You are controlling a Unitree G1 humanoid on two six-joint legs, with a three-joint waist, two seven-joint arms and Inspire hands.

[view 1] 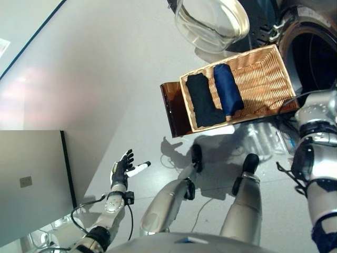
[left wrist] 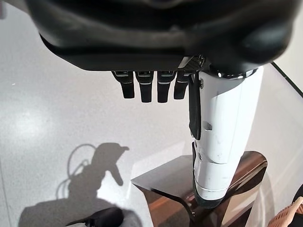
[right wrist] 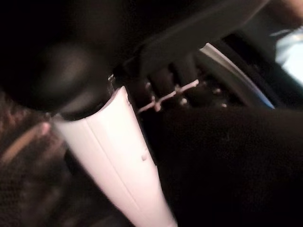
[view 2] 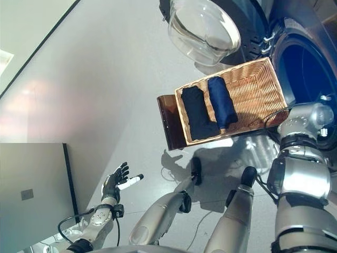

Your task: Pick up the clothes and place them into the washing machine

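The left robot hand hangs low at the robot's left side above the grey floor, its fingers straight and spread, its white-covered thumb sticking out, and nothing in it. In its own wrist view the fingers point out in a loose row over bare floor.

The right robot hand does not show in the head views, where the right arm runs off toward the washing machine. In the right wrist view the white thumb cover lies against dark fabric, with the fingers dim in the dark behind it; whether they are closed on the cloth cannot be told.

Ahead of the robot a wicker basket rests on a dark brown stand. In the basket two folded garments lie side by side at its left end: a black one and, just beside it on the right, a navy blue one. The rest of the basket shows bare weave.

Beyond the basket the washing machine's round glass door stands swung open, and the dark drum opening lies to the right of the basket.
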